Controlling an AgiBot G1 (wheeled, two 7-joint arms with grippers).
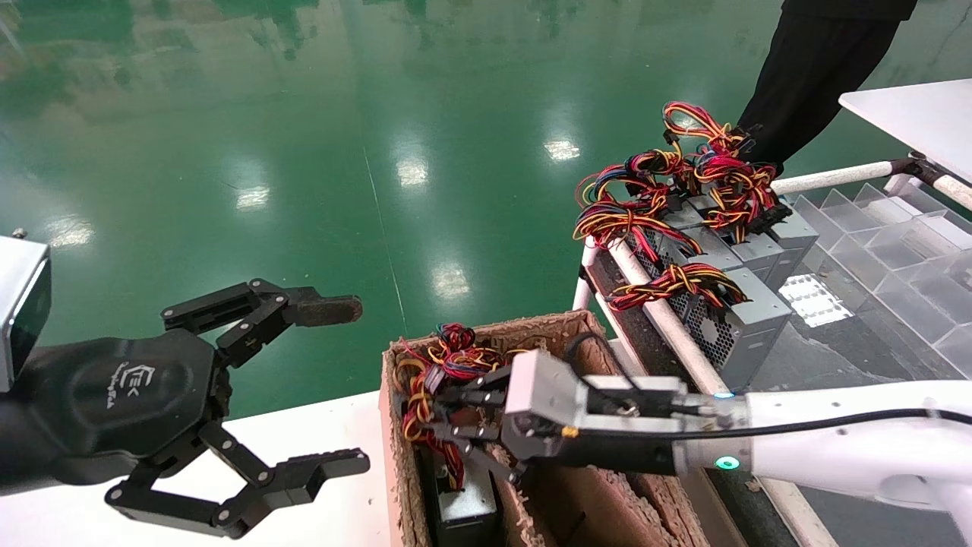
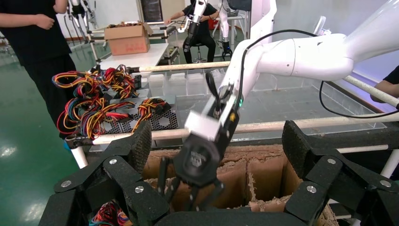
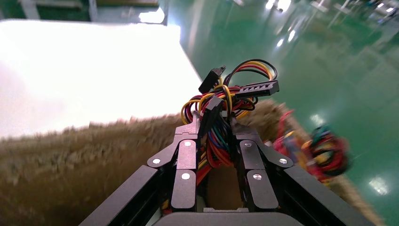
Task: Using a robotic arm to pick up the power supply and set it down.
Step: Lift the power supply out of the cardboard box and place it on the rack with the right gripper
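Carefully, then: raise the right gripper [image 1: 456,425] straight up out of the box [image 1: 486,328], slowly, so as not to scrape the casing on the frayed cardboard walls or the divider. Judging from the right wrist view, pressed together on the wires [image 3: 219,141] and not on the metal casing, so expect swing and perhaps slip; better to avoid jerks and to watch for loose plugs catching on the rim. Worth keeping clear of the left gripper [image 1: 342,384], spread wide and idle at lower left of the head view. As for the power supply [image 1: 467,503]: sunk deep in the box's leftmost slot, at lower centre of the head view, only a grey sheet-metal top showing below the gripper. Above it, a tangled bundle of red, yellow, orange and black leads with black plugs, bulging over the rim. Probably top-heavy and awkward when hung by the leads alone. More of the same stacked on the rack [image 1: 668,323] at upper right.
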